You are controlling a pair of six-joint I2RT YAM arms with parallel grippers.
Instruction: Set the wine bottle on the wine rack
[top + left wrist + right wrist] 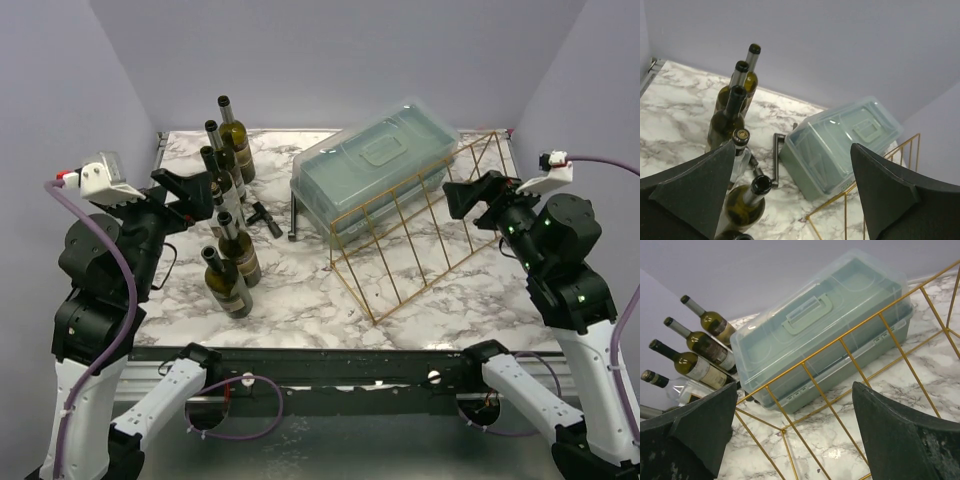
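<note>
Several wine bottles (229,275) stand upright in a cluster on the left of the marble table; they also show in the left wrist view (743,205) and in the right wrist view (696,365). The gold wire wine rack (420,235) stands in front of the plastic box; it also shows in the right wrist view (840,390) and at the lower right of the left wrist view (880,190). My left gripper (195,190) is open and empty, raised beside the bottles. My right gripper (470,195) is open and empty, raised by the rack's right end.
A translucent bluish lidded plastic box (375,165) lies behind the rack; it also shows in the left wrist view (840,142) and in the right wrist view (820,325). A small dark frame (270,218) lies between the bottles and the box. Grey walls surround the table.
</note>
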